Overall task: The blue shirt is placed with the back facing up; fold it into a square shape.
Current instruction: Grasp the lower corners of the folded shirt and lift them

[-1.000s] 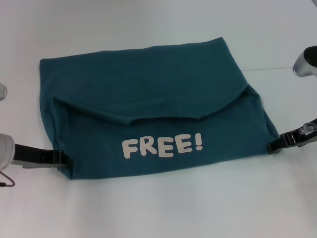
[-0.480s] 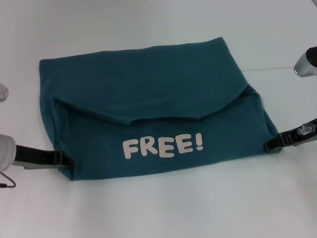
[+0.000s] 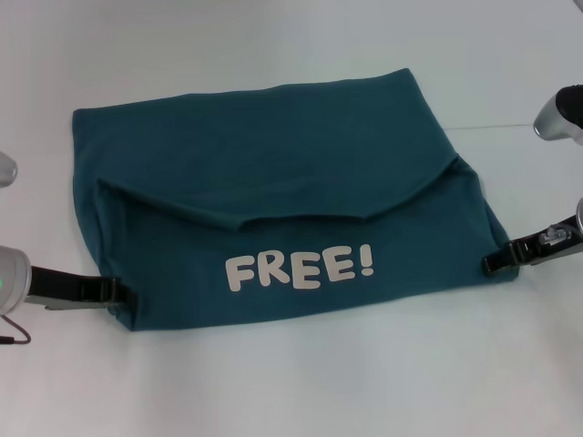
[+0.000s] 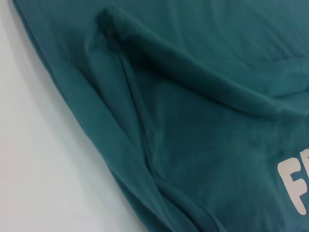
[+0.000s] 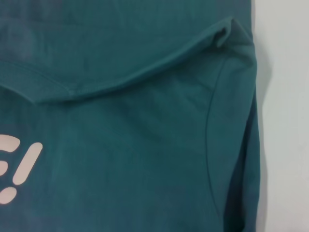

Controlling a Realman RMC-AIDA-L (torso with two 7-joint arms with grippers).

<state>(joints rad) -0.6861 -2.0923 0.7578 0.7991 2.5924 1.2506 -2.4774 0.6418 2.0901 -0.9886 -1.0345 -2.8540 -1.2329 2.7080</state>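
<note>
The blue shirt lies flat on the white table, folded into a wide rectangle. Its near half is turned over so the cream "FREE!" lettering faces up. My left gripper rests low at the shirt's near left corner, touching the cloth edge. At the near right corner, my right gripper reaches the cloth edge. The left wrist view shows the shirt with its folded edge and part of a letter. The right wrist view shows the shirt, its side edge and the exclamation mark.
The white table spreads out on all sides of the shirt. A thin dark cable loops beside my left arm at the near left. A grey part of my right arm hangs above the table's right side.
My right gripper has slid a little to the left, onto the shirt's near right corner. The left gripper and the shirt have stayed put.
</note>
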